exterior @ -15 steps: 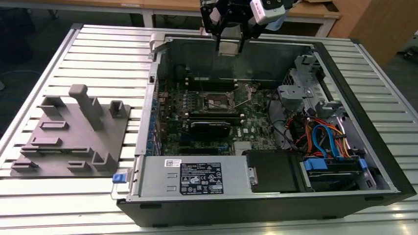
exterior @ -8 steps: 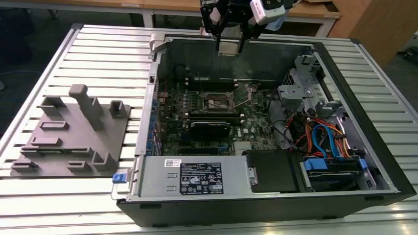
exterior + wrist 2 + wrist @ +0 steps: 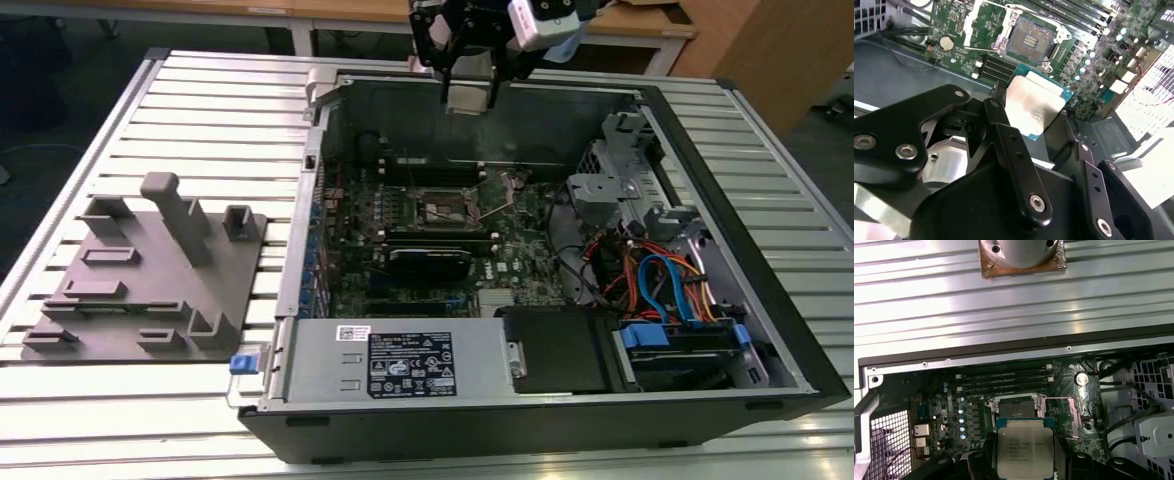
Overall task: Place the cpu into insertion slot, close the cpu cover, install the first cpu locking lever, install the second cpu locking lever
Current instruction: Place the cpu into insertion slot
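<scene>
pincer pinching cpu by its edges, hanging above insertion slot, well apart | slot bare, cpu cover swung up just beside it | risk: cpu lands tilted/off-square → bent pins; weak pinch → drop | nr slot: memory sticks; open cover is closest obstacle

black gripper with jointed link bars, round silver screw heads, white block at the wrist

Socket lies open from above; drive cage and case walls flank it.
</scene>
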### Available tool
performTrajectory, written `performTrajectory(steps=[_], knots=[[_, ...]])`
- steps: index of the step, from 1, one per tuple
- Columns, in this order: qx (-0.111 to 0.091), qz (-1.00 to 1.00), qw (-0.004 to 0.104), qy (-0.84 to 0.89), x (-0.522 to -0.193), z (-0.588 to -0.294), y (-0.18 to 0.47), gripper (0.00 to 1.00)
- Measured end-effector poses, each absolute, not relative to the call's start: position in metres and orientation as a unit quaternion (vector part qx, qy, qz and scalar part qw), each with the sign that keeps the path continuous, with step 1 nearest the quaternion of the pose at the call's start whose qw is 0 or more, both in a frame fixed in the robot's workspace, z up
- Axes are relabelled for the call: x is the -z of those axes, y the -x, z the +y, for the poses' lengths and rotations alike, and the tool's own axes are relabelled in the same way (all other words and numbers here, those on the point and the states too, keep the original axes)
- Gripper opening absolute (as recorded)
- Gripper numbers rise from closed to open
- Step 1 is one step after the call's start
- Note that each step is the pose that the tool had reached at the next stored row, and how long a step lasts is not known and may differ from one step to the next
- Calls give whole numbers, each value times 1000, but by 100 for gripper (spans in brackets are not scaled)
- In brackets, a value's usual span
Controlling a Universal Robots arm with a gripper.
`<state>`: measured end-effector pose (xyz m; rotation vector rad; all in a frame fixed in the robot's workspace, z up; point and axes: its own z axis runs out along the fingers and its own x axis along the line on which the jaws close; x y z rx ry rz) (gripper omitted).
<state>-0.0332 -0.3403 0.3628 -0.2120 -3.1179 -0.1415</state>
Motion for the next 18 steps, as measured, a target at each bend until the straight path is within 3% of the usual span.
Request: performTrajectory(steps=[18], knots=[[45,-992,4,115,-362,-340,33,54]])
